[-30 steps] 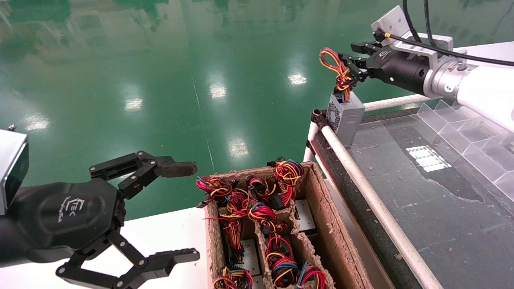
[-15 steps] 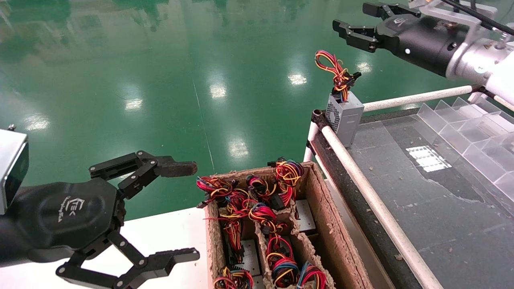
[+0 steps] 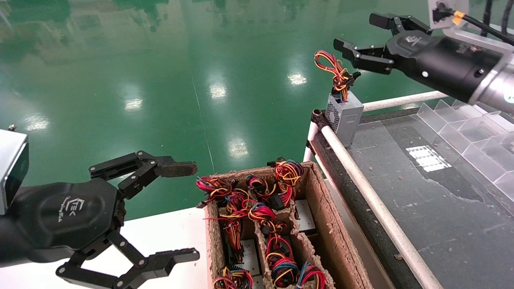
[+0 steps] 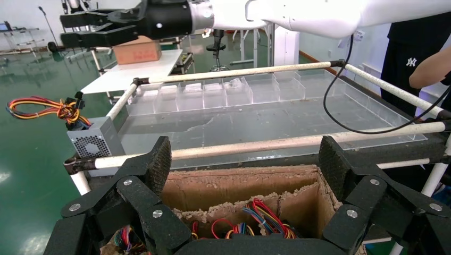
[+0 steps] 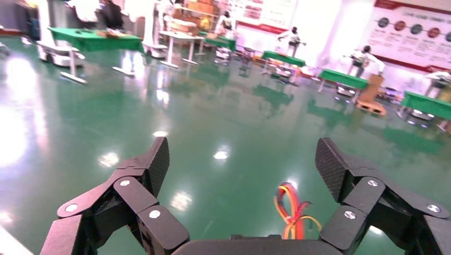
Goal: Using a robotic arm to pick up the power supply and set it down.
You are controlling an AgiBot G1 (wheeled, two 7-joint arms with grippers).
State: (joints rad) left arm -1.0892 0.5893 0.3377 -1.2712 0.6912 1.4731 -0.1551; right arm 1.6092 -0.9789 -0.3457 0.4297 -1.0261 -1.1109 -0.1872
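A glossy green floor [image 3: 160,80] surrounds the dark tabletop [image 3: 441,200]. The power supply [image 3: 344,116] stands at its far left corner, wires looped upward. The right tool [image 3: 355,34] hovers above, spread wide, holding nothing. The left tool [image 3: 180,212] rests wide beside the cardboard box [image 3: 325,224].

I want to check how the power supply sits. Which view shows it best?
The head view: the power supply stands on the cart's corner, wires up. The left wrist view shows its vent face; the right wrist view shows only the wire loop.
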